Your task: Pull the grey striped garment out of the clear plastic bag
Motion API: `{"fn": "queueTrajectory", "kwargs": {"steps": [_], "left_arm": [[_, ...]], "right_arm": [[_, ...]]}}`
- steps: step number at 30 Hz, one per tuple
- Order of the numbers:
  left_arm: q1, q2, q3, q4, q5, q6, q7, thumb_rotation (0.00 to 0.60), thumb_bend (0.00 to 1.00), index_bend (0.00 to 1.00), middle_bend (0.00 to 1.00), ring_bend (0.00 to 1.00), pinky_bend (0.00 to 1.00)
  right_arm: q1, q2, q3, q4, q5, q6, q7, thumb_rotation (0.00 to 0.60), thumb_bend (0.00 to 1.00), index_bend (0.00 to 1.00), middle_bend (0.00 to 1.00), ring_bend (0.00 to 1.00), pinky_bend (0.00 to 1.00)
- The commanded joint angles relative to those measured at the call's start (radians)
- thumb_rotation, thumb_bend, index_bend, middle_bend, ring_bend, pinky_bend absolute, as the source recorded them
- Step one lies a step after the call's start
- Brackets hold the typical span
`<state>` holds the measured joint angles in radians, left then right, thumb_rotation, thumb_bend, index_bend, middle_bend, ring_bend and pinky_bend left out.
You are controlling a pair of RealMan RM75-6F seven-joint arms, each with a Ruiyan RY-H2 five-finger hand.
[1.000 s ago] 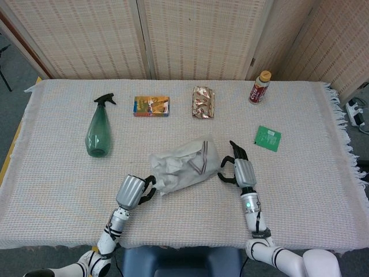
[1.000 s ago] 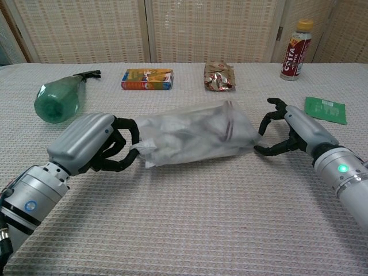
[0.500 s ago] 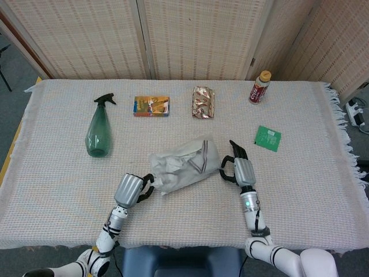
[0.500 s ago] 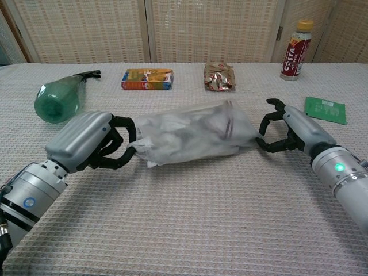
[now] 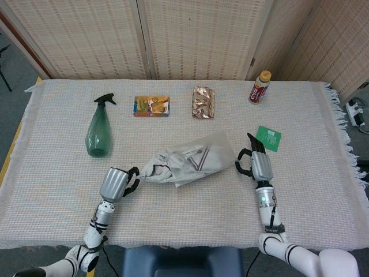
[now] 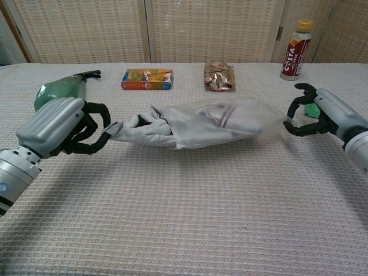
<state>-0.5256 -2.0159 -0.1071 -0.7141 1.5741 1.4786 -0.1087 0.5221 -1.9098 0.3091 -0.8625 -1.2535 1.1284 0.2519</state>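
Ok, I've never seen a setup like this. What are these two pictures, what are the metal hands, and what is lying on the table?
Both pictures show one moment from the robot's own cameras: the head view looks down on the table, the chest view looks across it from low in front. The two grey shapes are its arms, each ending in a robot hand. The left robot hand grips the end of a grey striped garment that sticks partly out of a clear plastic bag. The right robot hand pinches the bag's other end. The two are stretched between them. Also on the woven tablecloth: a green spray bottle, a small orange box, a foil snack packet, a drink bottle and a green packet.
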Motion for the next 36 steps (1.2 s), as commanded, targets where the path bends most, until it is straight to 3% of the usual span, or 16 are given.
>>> {"fn": "queueTrajectory", "kwargs": {"steps": [1,13,21,24,25,26,29,30,32,34,36], "left_arm": [[0.008,0.017,0.001,0.002,-0.002,0.008,0.000,0.600,0.65,0.74,1.00,1.00,1.00],[0.093,0.171,-0.004,-0.021,-0.031,0.080,-0.043,0.600,0.65,0.74,1.00,1.00,1.00],[0.151,0.252,0.020,-0.102,-0.029,0.109,-0.047,0.600,0.65,0.74,1.00,1.00,1.00],[0.161,0.280,0.028,-0.143,-0.028,0.102,-0.029,0.600,0.60,0.70,1.00,1.00,1.00],[0.166,0.296,0.032,-0.168,-0.033,0.088,-0.020,0.584,0.49,0.60,1.00,1.00,1.00],[0.172,0.322,0.037,-0.216,-0.044,0.064,-0.003,0.529,0.38,0.48,1.00,1.00,1.00],[0.185,0.410,0.043,-0.381,-0.076,0.007,0.040,0.285,0.19,0.20,0.96,1.00,1.00],[0.189,0.438,0.043,-0.432,-0.087,-0.007,0.055,0.241,0.18,0.17,0.92,0.99,1.00],[0.198,0.502,0.041,-0.538,-0.103,-0.024,0.082,0.156,0.16,0.11,0.76,0.91,1.00],[0.207,0.564,0.046,-0.629,-0.122,-0.046,0.111,0.146,0.15,0.10,0.62,0.78,0.98],[0.214,0.627,0.058,-0.713,-0.152,-0.091,0.143,0.147,0.14,0.09,0.48,0.59,0.82]], "right_arm": [[-0.011,0.028,0.009,-0.020,0.012,-0.001,-0.004,0.600,0.53,0.66,0.02,0.00,0.00],[-0.068,0.148,0.014,-0.078,0.037,0.022,-0.012,0.600,0.53,0.66,0.02,0.00,0.00],[-0.107,0.194,-0.014,-0.119,0.033,0.034,-0.018,0.600,0.53,0.65,0.03,0.00,0.00],[-0.118,0.212,-0.025,-0.137,0.019,0.041,-0.004,0.600,0.46,0.57,0.02,0.00,0.00],[-0.122,0.223,-0.031,-0.146,0.012,0.043,0.000,0.600,0.42,0.50,0.01,0.00,0.00],[-0.128,0.240,-0.040,-0.159,0.003,0.045,-0.001,0.600,0.36,0.38,0.00,0.00,0.00],[-0.146,0.296,-0.056,-0.213,-0.014,0.057,-0.022,0.600,0.21,0.06,0.00,0.00,0.00],[-0.153,0.319,-0.062,-0.238,-0.017,0.059,-0.033,0.600,0.18,0.02,0.00,0.00,0.00],[-0.172,0.381,-0.076,-0.311,-0.023,0.066,-0.072,0.600,0.13,0.00,0.00,0.00,0.00],[-0.197,0.450,-0.092,-0.398,-0.032,0.088,-0.124,0.600,0.09,0.00,0.00,0.00,0.00],[-0.222,0.509,-0.108,-0.476,-0.046,0.116,-0.165,0.600,0.08,0.00,0.00,0.00,0.00]]}}
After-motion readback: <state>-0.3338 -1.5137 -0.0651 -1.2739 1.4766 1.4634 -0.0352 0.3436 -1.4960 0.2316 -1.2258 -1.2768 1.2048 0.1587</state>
